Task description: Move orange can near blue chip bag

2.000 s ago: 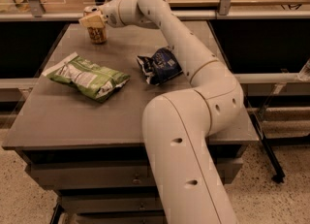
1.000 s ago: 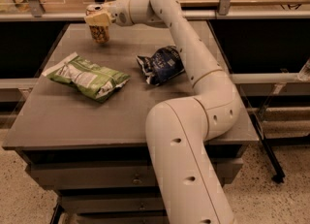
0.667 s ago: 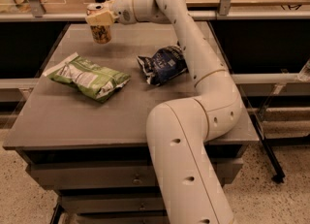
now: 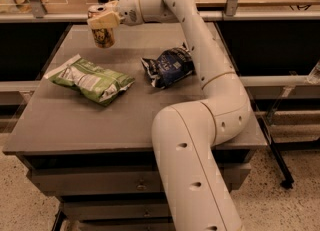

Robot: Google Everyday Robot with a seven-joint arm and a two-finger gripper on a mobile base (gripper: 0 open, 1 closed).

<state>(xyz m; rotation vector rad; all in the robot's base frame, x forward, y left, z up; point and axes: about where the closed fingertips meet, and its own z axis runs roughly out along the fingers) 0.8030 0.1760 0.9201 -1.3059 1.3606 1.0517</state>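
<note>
My gripper (image 4: 101, 18) is at the back left of the grey table (image 4: 75, 120), shut on the top of the orange can (image 4: 104, 36). The can hangs upright below the fingers, lifted clear of the table surface. The blue chip bag (image 4: 168, 66) lies crumpled near the table's middle right, next to my white arm, well to the right and nearer than the can.
A green-and-white chip bag (image 4: 91, 79) lies on the left half of the table, below the can. A railing and shelf run behind the table (image 4: 50, 17). My own arm (image 4: 200, 125) rises over the table's right front corner.
The gripper has raised the orange can off the table and drifted slightly right and toward the front. The two bags have not moved.
</note>
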